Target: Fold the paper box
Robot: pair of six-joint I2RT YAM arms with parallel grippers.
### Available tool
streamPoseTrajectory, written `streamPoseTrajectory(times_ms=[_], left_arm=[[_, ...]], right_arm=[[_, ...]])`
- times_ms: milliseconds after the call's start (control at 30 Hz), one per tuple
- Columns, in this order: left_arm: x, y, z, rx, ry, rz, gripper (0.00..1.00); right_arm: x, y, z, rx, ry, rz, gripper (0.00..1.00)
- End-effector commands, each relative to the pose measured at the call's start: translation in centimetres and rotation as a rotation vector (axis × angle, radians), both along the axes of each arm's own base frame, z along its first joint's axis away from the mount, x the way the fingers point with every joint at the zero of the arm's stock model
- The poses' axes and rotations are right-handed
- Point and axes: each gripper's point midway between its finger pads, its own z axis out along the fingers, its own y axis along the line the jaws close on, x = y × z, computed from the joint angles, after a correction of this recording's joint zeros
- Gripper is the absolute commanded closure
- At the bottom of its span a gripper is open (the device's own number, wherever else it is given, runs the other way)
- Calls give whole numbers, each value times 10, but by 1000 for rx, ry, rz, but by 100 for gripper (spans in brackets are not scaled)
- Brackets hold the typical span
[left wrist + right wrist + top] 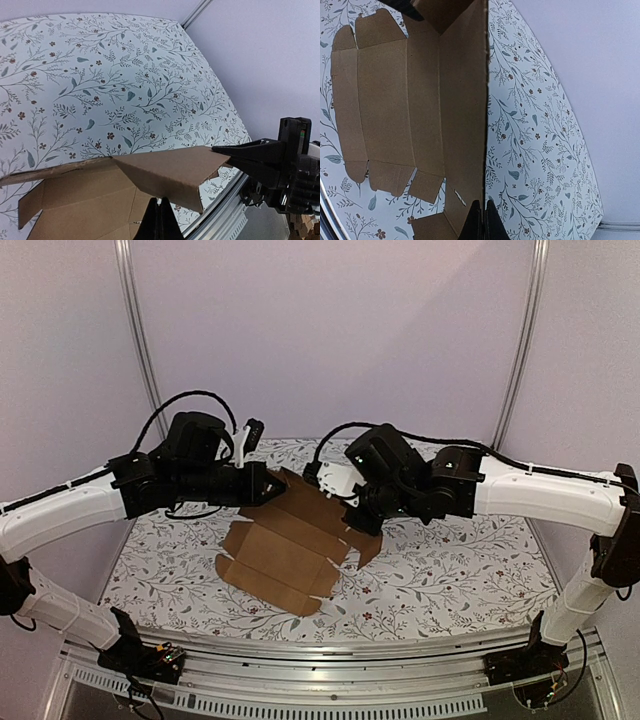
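Holding the box (285, 555) by its raised far panel, we grip it at its right end. Left end effector (265, 485) is pressed together at the panel's left end; right end effector (352, 522) pinches the right end. Box sits mid bench (450, 570), near panels and flaps flat on the floral top, far panel tilted up. Right wrist view: panel edge runs straight into our fingers (475, 225). Left wrist view: an angled flap sits just above the fingers (152, 225).
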Motion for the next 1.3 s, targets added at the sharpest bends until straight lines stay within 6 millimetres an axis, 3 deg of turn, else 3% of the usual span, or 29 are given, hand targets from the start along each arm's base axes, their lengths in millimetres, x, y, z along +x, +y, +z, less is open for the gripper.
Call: streamPoseTrajectory(times_ms=[0,200,667,1067,1267], left_arm=[[1,2,-1,6,-14,-7,100],[-6,25,-23,97,6,33,100],[-4,76,-55,264,-46,182,100],[12,82,-83,339,-94,233,100],[18,81,-90,336,-112,257,100]], right_arm=[[1,4,9,22,-26,-17,100],[5,-10,2,-32,-33,-50,100],[-13,-30,-20,3,224,-24,100],[-28,-36,-27,58,374,6,100],[-42,-29,-26,103,449,57,100]])
